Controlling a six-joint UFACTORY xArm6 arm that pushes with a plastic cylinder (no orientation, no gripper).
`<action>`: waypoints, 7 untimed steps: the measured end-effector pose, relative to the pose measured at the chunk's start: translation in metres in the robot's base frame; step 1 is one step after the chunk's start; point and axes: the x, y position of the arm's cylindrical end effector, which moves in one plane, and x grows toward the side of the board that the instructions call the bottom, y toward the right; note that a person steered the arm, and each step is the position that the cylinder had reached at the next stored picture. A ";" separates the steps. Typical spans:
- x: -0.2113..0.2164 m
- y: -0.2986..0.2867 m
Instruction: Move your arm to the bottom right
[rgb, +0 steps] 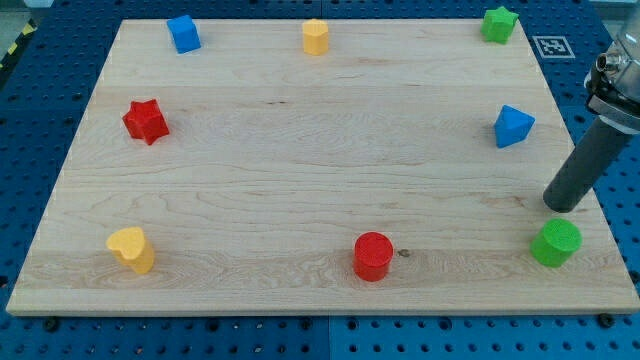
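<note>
My tip (563, 206) rests on the board (300, 150) at the view's bottom right, just above the green cylinder (555, 243), below the blue block (512, 126). It has no fingers.

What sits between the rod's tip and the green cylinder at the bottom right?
Nothing: in the camera view, only bare board separates my tip from the green cylinder just below it; they do not touch.
</note>
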 end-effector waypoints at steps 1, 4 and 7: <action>0.000 0.005; 0.039 0.046; 0.081 0.038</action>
